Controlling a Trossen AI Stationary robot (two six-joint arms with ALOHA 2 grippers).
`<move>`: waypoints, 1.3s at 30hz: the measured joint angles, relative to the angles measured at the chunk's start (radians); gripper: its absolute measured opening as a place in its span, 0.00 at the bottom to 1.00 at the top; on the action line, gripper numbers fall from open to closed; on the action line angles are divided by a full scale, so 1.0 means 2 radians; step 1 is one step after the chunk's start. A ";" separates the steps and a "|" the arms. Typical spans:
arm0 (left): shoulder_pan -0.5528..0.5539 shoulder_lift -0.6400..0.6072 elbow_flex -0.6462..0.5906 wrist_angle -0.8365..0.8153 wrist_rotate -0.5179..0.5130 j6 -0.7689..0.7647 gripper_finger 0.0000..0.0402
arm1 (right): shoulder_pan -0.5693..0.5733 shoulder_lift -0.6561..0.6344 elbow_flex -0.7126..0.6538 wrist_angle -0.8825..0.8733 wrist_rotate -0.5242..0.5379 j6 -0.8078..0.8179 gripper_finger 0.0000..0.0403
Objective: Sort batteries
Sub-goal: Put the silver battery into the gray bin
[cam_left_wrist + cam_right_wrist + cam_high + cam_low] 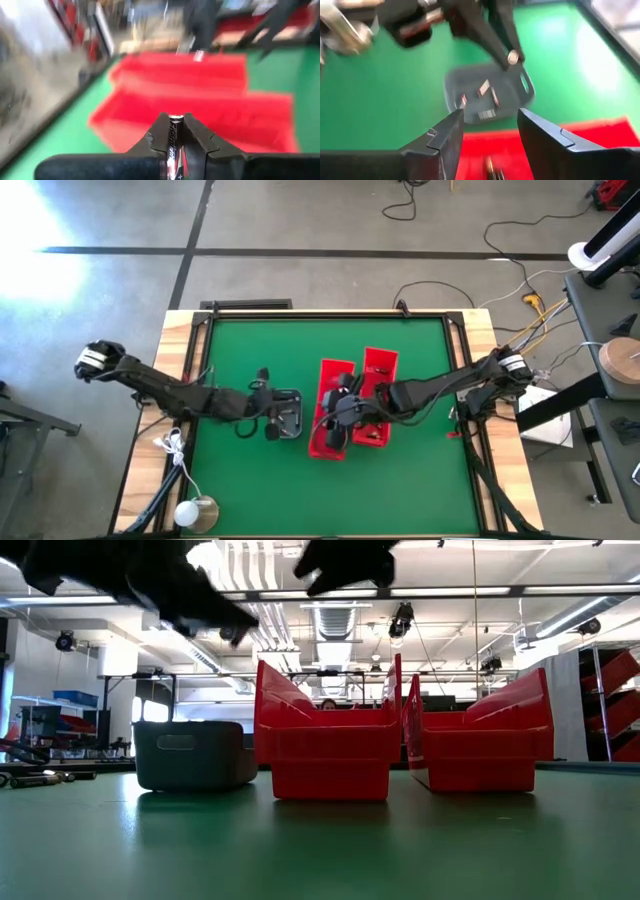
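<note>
Battery (174, 131) sits clamped in the left tool (175, 137), over the grey tray (288, 415). Right tool (487, 132) gapes empty above the near red bin (331, 423); more batteries (485, 100) lie in the tray on the green desk (250, 350).

A grey concrete floor (300, 220) surrounds the table, crossed by a dark line (300, 252). Sunlight glares at ten o'clock (30, 240). Loose cables (520, 275) trail at two o'clock. In the low view, strip lights (470, 590) and ducts (335, 625) run across a white ceiling, with red racks (615, 700) at three o'clock.
</note>
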 joint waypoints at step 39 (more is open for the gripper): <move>0.090 0.203 0.110 -0.288 0.165 -0.147 0.03 | 0.089 -0.049 0.093 -0.520 -0.007 0.252 0.35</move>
